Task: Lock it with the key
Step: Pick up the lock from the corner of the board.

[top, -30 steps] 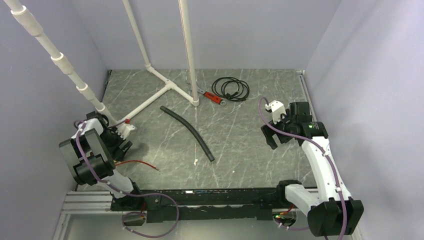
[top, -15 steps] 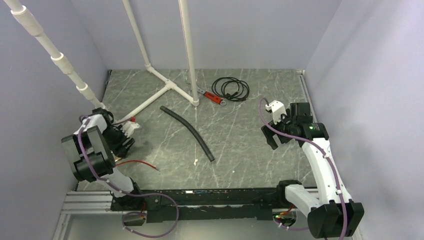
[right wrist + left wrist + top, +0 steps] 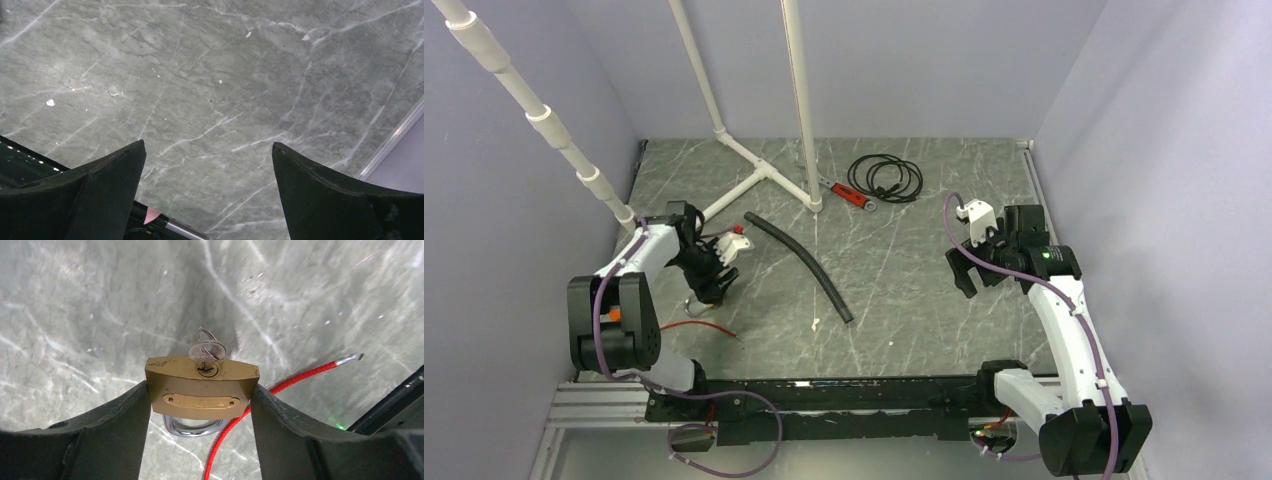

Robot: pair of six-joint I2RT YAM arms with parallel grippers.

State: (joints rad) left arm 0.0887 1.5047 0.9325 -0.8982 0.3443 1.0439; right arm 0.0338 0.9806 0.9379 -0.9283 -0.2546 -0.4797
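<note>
My left gripper (image 3: 202,395) is shut on a brass padlock (image 3: 202,387), its fingers pressing both sides. A silver key (image 3: 206,350) with a ring sticks out of the keyhole on the padlock's end. The steel shackle (image 3: 192,426) shows below the body, and a red cable (image 3: 280,387) runs past it over the marble. In the top view the left gripper (image 3: 711,283) is at the left side of the table, above the red cable (image 3: 709,326); the padlock's shackle shows there. My right gripper (image 3: 207,160) is open and empty over bare marble, on the right in the top view (image 3: 980,262).
A black hose (image 3: 799,265) lies in the middle of the table. A white pipe frame (image 3: 759,175) stands at the back left. A coiled black cable (image 3: 885,177) and a red-handled tool (image 3: 849,194) lie at the back. Pale lavender walls enclose the table.
My left arm has swung from the far left wall toward the middle of the table, carrying the padlock. The right arm has not moved.
</note>
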